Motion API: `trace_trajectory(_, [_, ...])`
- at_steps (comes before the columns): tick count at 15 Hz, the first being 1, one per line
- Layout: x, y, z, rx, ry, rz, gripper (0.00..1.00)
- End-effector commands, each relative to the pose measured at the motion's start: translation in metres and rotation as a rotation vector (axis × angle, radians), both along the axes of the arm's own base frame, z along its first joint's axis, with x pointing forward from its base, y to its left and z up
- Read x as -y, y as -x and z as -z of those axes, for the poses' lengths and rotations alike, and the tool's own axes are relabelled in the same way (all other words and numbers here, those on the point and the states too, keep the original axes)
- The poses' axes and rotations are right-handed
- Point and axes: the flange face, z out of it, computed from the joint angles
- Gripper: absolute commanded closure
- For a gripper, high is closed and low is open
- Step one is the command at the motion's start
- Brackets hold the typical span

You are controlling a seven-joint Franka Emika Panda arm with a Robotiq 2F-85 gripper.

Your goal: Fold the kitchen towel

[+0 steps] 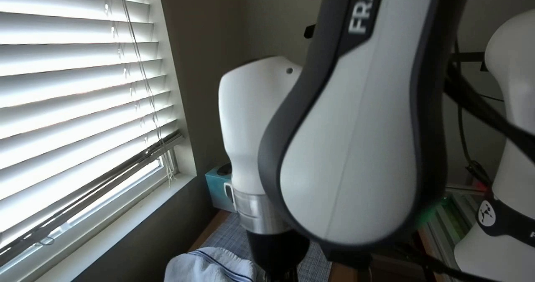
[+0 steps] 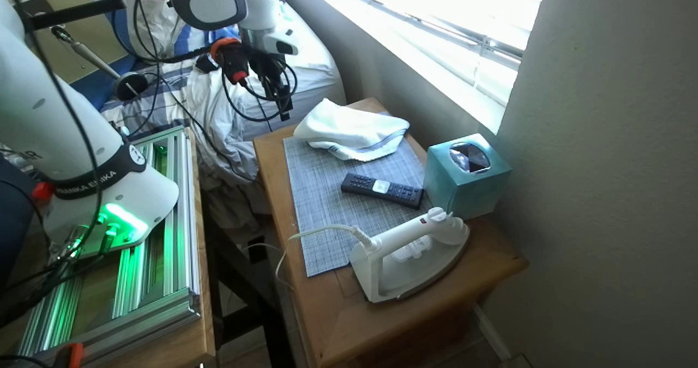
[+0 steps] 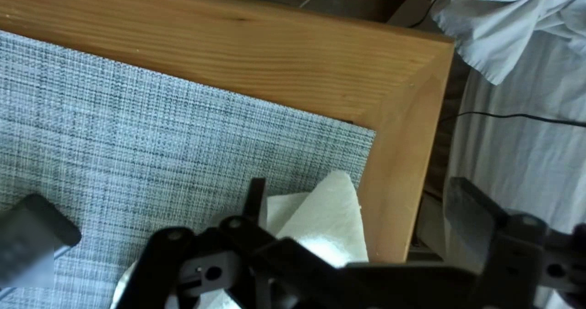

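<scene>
Kitchen towel [image 2: 351, 128] near the table edge [image 3: 405, 176], bare mat [image 2: 324, 204] between it and the remote [image 2: 380, 189], jaws wide apart.

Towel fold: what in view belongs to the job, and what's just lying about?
Job:
kitchen towel, rumpled
fingers, spread apart, holding nothing

Lying about:
placemat, partly under the kitchen towel
remote control, on the placemat
white iron
teal tissue box

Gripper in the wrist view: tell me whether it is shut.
No, the gripper stands wide open, with part of the kitchen towel and the wooden table showing between its fingers.
</scene>
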Motion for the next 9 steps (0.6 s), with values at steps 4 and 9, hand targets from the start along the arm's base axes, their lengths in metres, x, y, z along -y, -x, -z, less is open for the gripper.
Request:
trace_trajectory(4, [-0.012, 0.011, 0.037, 0.005, 0.040, 0.030, 0.00])
trace_trajectory(9, [-0.016, 0.002, 0.042, 0.063, 0.018, 0.105, 0.00])
